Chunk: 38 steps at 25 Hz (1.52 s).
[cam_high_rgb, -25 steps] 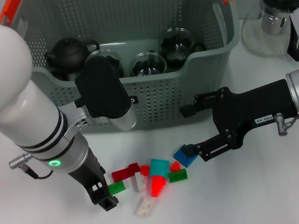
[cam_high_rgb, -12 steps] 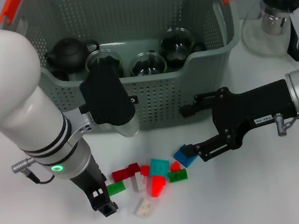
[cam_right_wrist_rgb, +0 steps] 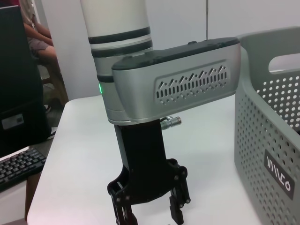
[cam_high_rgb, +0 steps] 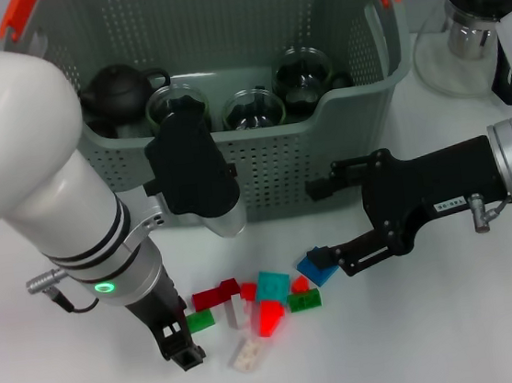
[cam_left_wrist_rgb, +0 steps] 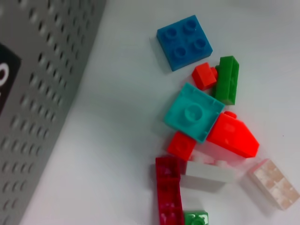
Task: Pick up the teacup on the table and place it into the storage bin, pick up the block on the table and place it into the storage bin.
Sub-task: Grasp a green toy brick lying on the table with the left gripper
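Beside the storage bin (cam_high_rgb: 263,168), the right gripper (cam_high_rgb: 324,259) hovers open over a blue block (cam_high_rgb: 316,265) at four o'clock; lifting straight clears the pile. Left gripper (cam_high_rgb: 181,340), fingers parted, waits at seven.

Left pincer (cam_high_rgb: 183,348) points down, fingers apart; right pincer (cam_high_rgb: 323,265) reaches sideways.

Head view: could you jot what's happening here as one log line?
left gripper: open, near green block | right gripper: at blue block | storage bin: holds teaware | stage: blocks on table
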Each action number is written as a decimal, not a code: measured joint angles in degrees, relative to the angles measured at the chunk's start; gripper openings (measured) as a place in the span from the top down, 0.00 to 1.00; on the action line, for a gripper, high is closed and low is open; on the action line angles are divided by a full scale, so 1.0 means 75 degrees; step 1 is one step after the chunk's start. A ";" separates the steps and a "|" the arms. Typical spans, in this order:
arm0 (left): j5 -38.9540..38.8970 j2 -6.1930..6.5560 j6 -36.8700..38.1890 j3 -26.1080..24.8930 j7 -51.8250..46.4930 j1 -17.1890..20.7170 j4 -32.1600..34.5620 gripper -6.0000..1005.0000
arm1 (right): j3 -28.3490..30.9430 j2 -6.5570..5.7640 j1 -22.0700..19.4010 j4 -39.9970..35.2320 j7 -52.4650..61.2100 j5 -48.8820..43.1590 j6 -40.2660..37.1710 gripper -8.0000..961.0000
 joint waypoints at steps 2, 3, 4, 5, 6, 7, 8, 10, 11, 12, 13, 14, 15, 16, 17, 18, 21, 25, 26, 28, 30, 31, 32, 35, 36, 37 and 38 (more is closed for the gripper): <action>0.0001 0.0000 -0.0001 0.0013 0.0000 -0.0042 0.0009 0.34 | 0.0000 -0.0005 0.0000 0.0001 0.0000 0.0000 0.0001 0.02; 0.0001 0.0000 -0.0001 0.0019 0.0000 -0.0054 0.0008 0.34 | 0.0000 -0.0007 0.0000 0.0001 0.0000 0.0000 0.0003 0.02; 0.0002 0.0000 -0.0002 0.0041 -0.0001 -0.0069 -0.0005 0.34 | 0.0000 -0.0007 0.0000 0.0000 0.0000 0.0000 0.0003 0.02; 0.0003 0.0000 -0.0003 0.0066 0.0000 -0.0077 -0.0025 0.34 | 0.0000 -0.0007 0.0000 -0.0001 0.0000 -0.0001 0.0004 0.02; 0.0003 0.0000 -0.0007 0.0092 -0.0002 -0.0084 -0.0038 0.34 | 0.0000 -0.0006 0.0000 -0.0001 0.0000 0.0000 0.0005 0.02; 0.0004 0.0000 -0.0013 0.0117 -0.0004 -0.0091 -0.0050 0.34 | -0.0001 -0.0006 -0.0003 0.0011 -0.0006 0.0000 0.0007 0.02; 0.0004 0.0000 -0.0017 0.0134 -0.0006 -0.0101 -0.0059 0.34 | -0.0001 -0.0006 -0.0003 0.0011 -0.0006 0.0000 0.0007 0.02; 0.0004 0.0000 -0.0023 0.0145 -0.0027 -0.0109 -0.0061 0.34 | 0.0000 -0.0006 -0.0017 0.0011 -0.0010 0.0000 0.0008 0.02; 0.0004 0.0000 -0.0024 0.0145 -0.0048 -0.0115 -0.0061 0.34 | 0.0000 -0.0006 -0.0026 0.0008 -0.0011 0.0002 0.0008 0.02; 0.0004 0.0000 -0.0025 0.0145 -0.0061 -0.0120 -0.0062 0.34 | 0.0000 -0.0007 -0.0031 0.0006 -0.0011 0.0004 0.0008 0.02; 0.0004 0.0000 -0.0028 0.0145 -0.0073 -0.0126 -0.0068 0.34 | 0.0000 -0.0006 -0.0033 0.0006 -0.0011 0.0006 0.0008 0.02; 0.0004 0.0000 -0.0031 0.0145 -0.0078 -0.0128 -0.0091 0.34 | 0.0000 -0.0006 -0.0034 0.0006 -0.0012 0.0007 0.0008 0.02; 0.0004 0.0000 -0.0034 0.0145 -0.0080 -0.0129 -0.0104 0.34 | 0.0000 -0.0006 -0.0036 0.0007 -0.0019 0.0007 0.0008 0.02; 0.0004 0.0000 -0.0036 0.0145 -0.0082 -0.0131 -0.0135 0.34 | 0.0000 -0.0005 -0.0043 0.0013 -0.0035 0.0007 0.0007 0.02; 0.0004 0.0000 -0.0045 0.0145 -0.0083 -0.0133 -0.0152 0.34 | 0.0000 -0.0003 -0.0053 0.0020 -0.0058 0.0007 0.0004 0.02; 0.0004 0.0000 -0.0071 0.0145 -0.0086 -0.0137 -0.0165 0.34 | 0.0000 0.0000 -0.0063 0.0021 -0.0075 0.0008 0.0003 0.02; -0.0021 0.0000 -0.0154 0.0164 -0.0094 -0.0142 -0.0176 0.34 | 0.0000 0.0004 -0.0084 0.0021 -0.0088 0.0016 -0.0001 0.02; -0.0170 0.0000 -0.0214 0.0222 -0.0095 -0.0162 -0.0185 0.34 | 0.0000 0.0005 -0.0086 0.0023 -0.0090 0.0013 -0.0025 0.02; -0.0187 0.0000 -0.0226 0.0231 -0.0095 -0.0172 -0.0199 0.34 | 0.0000 0.0006 -0.0086 0.0023 -0.0090 0.0013 -0.0031 0.02; -0.0191 0.0000 -0.0250 0.0235 -0.0095 -0.0181 -0.0225 0.34 | 0.0000 0.0005 -0.0087 0.0026 -0.0092 0.0013 -0.0049 0.02; -0.0194 0.0000 -0.0288 0.0235 -0.0109 -0.0184 -0.0235 0.34 | 0.0000 0.0006 -0.0093 0.0027 -0.0093 0.0013 -0.0051 0.02; -0.0195 0.0000 -0.0301 0.0235 -0.0120 -0.0184 -0.0235 0.34 | 0.0000 0.0006 -0.0097 0.0028 -0.0094 0.0012 -0.0052 0.02; -0.0195 0.0000 -0.0306 0.0235 -0.0132 -0.0183 -0.0235 0.34 | 0.0000 0.0006 -0.0097 0.0029 -0.0094 0.0011 -0.0052 0.02; -0.0198 0.0000 -0.0313 0.0235 -0.0164 -0.0190 -0.0235 0.34 | 0.0000 0.0001 -0.0097 0.0029 -0.0094 0.0011 -0.0052 0.02; -0.0198 0.0000 -0.0316 0.0235 -0.0166 -0.0193 -0.0238 0.34 | 0.0000 -0.0001 -0.0097 0.0029 -0.0094 0.0011 -0.0052 0.02; -0.0192 0.0000 -0.0318 0.0234 -0.0169 -0.0196 -0.0243 0.34 | 0.0000 -0.0003 -0.0097 0.0028 -0.0095 0.0011 -0.0052 0.02; -0.0182 0.0000 -0.0320 0.0228 -0.0173 -0.0196 -0.0254 0.34 | 0.0000 -0.0005 -0.0096 0.0028 -0.0098 0.0011 -0.0052 0.02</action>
